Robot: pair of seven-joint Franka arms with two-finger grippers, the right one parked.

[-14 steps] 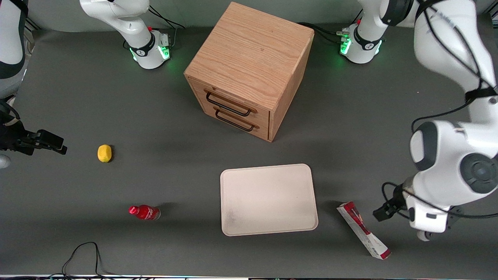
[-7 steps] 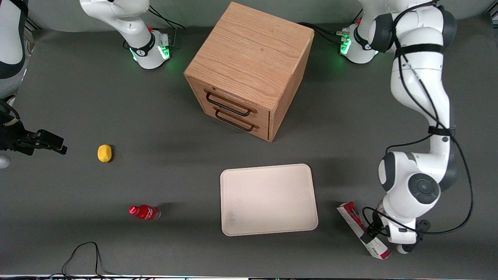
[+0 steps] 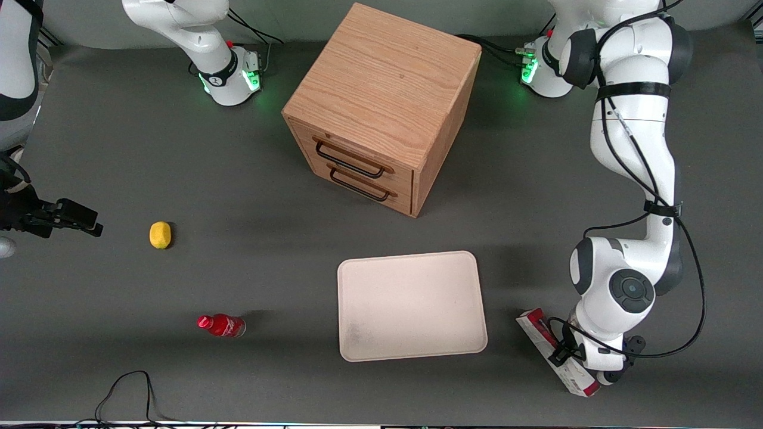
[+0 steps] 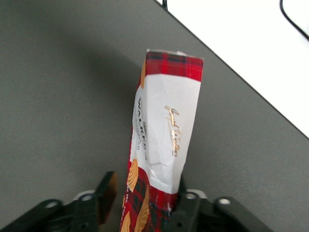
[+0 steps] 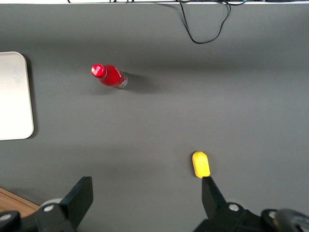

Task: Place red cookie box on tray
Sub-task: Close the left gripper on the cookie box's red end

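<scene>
The red cookie box [image 3: 537,330] lies flat on the grey table beside the tray's short side, toward the working arm's end, slanting toward the front camera. The cream tray [image 3: 411,257] lies nearer the front camera than the cabinet, with nothing on it; its edge also shows in the right wrist view [image 5: 28,96]. My left gripper [image 3: 566,356] is down over the box's middle. In the left wrist view the box [image 4: 169,121] runs between the open fingers of the gripper [image 4: 145,191]. One finger [image 4: 107,188] stands apart from the box; the other is at its side.
A wooden drawer cabinet [image 3: 381,107] with two closed drawers stands at the table's middle. A small red bottle [image 3: 222,325] and a yellow fruit [image 3: 160,235] lie toward the parked arm's end. A black cable [image 3: 128,387] loops at the table's front edge, which is close to the box.
My left arm has swung in and come down toward the cookie box. The gripper, earlier beside the box, now straddles its middle. The box has not moved.
</scene>
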